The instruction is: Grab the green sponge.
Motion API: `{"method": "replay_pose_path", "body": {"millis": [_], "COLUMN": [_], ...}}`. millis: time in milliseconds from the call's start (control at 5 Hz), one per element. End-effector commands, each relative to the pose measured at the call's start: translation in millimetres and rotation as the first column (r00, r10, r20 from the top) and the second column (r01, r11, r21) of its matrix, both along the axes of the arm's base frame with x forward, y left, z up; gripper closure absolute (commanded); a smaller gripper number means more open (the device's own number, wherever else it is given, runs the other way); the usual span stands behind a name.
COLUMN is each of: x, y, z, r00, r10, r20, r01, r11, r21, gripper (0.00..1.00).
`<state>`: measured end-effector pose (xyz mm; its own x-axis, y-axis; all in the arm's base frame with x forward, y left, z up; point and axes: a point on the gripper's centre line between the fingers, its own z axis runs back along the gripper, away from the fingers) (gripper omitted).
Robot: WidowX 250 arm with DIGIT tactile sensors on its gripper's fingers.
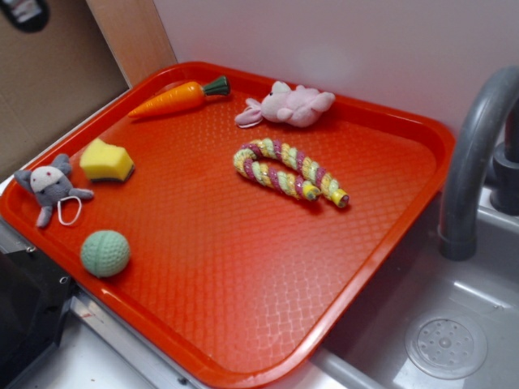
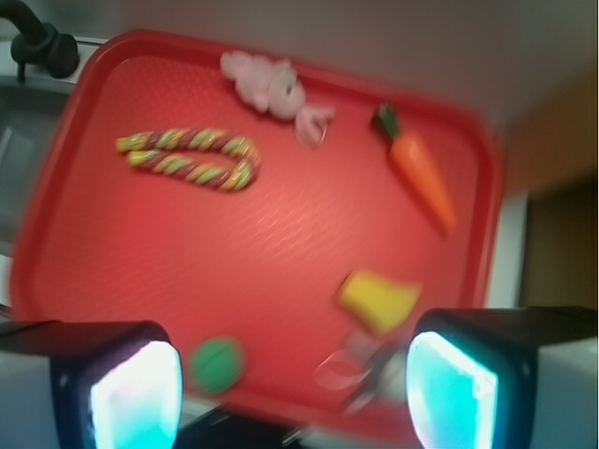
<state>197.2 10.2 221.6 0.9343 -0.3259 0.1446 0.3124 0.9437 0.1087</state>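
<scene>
While my pincer (image 2: 295, 383) hangs wide above the tray (image 1: 389, 243) — I see the green sponge (image 1: 106, 160) untouched beside the grey mouse (image 1: 51, 185).

Green sponge (image 1: 106, 160) on red tray (image 1: 268, 267)

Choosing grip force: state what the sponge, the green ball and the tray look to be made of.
Sponge: likely soft foam, matte yellow top over a thin green bottom layer, with notched edges.
Green ball: apparently knitted or crocheted yarn; fine stitch rows show on a dull surface.
Tray: seemingly hard plastic, glossy red, with a moulded diamond texture and a raised smooth rim.
</scene>
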Motion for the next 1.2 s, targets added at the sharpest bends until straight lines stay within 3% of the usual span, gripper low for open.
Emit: {"method": "replay_pose_path", "body": {"millis": [0, 200, 400, 600, 800, 1000], "x": [50, 45, 31, 16, 12, 0], "y": [32, 36, 48, 55, 60, 59], "z": [-36, -74, -102, -123, -141, -152], "r00": [0.922, 0.840, 0.808, 0.776, 0.775, 0.756], "r10": [-0.359, -0.442, -0.434, -0.436, -0.425, -0.455], "r20": [-0.146, -0.314, -0.399, -0.455, -0.468, -0.470], "r01": [0.384, 0.509, 0.528, 0.548, 0.557, 0.587], "r11": [0.897, 0.843, 0.834, 0.824, 0.809, 0.790], "r21": [0.220, 0.176, 0.162, 0.145, 0.187, 0.180], "gripper": [0.00, 0.00, 0.00, 0.00, 0.00, 0.00]}}
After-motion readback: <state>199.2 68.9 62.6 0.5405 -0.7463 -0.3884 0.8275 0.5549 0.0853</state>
